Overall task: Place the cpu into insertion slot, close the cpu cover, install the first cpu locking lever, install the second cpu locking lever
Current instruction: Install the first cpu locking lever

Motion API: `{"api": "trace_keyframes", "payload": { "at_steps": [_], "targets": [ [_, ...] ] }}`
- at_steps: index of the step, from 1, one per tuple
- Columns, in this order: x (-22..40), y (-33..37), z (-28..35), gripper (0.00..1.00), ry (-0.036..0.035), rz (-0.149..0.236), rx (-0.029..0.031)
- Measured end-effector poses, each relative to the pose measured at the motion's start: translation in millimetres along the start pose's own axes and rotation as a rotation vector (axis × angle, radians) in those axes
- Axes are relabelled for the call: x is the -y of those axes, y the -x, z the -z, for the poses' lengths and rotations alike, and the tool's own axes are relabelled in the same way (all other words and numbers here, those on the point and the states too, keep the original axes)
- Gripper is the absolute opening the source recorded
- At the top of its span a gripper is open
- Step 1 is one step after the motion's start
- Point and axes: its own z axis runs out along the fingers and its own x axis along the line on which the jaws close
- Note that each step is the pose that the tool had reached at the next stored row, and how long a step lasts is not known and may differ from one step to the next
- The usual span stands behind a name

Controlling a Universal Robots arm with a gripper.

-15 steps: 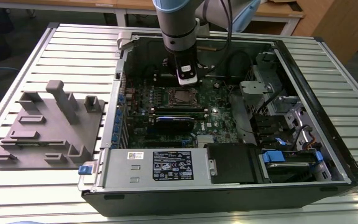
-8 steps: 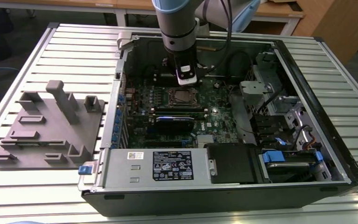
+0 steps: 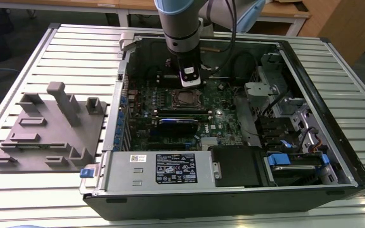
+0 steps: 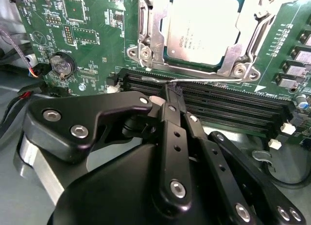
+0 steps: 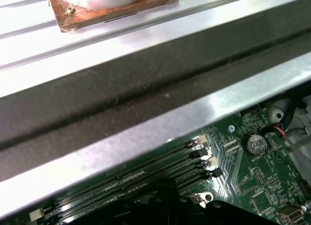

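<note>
On your bench (image 3: 17, 204) count one open computer case (image 3: 233, 202), one grey moulded block (image 3: 49, 133), one arm (image 3: 179, 23) and one hand (image 3: 191, 80), and inside the case one black card (image 3: 178, 124). In the second wrist view you have one cpu (image 4: 204, 28), one cpu cover (image 4: 155, 25), one insertion slot (image 4: 145, 54), one thin wire lever (image 4: 209, 80) and one coin cell (image 4: 62, 64). The first wrist view gives you four long black slots (image 5: 146, 174), each with one end latch: two white, two black.
</note>
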Motion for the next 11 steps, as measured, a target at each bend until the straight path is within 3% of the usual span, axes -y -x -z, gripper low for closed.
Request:
{"api": "trace_keyframes", "payload": {
  "at_steps": [8,11],
  "targets": [
    [0.1,0.1,0.1,0.10,0.0003,0.000,-0.0003],
    [-0.9,0.4,3.7,0.10,0.0003,0.000,-0.0004]
  ]
}}
